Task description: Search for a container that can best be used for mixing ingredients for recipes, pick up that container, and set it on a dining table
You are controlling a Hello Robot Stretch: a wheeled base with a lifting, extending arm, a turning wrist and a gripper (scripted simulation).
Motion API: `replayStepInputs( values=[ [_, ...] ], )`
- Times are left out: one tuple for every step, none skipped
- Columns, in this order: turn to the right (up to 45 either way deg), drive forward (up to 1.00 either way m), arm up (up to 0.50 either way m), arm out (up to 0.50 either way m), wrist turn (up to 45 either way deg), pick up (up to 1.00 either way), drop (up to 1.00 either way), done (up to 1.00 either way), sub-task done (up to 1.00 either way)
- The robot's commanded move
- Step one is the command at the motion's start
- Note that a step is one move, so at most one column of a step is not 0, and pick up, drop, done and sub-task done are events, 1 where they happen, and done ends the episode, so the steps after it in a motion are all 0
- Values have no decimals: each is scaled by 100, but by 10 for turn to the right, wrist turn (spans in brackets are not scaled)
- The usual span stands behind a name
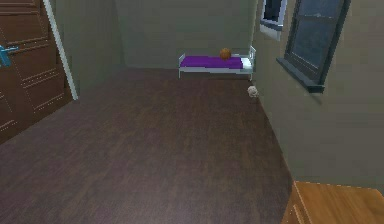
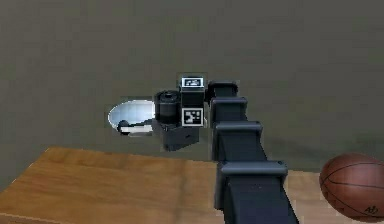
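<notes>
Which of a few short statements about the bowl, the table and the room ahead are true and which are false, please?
1. A white bowl hangs at the jaws, clear of the wooden tabletop. True.
2. A basketball shows at the arm side view's left edge. False: it is at the right edge, by the tabletop.
3. The bed at the far wall in the forward view has a purple cover. True.
4. The floor in the forward view is white tile. False: it is dark wood.
</notes>
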Motion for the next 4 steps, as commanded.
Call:
replayStepInputs(
  values=[
    [0, 0, 0, 0, -450, 0, 0, 0, 0],
    [0, 0, 0, 0, -450, 0, 0, 0, 0],
    [0, 0, 0, 0, -90, 0, 0, 0, 0],
    [0, 0, 0, -16, 0, 0, 0, 0, 0]
  ],
)
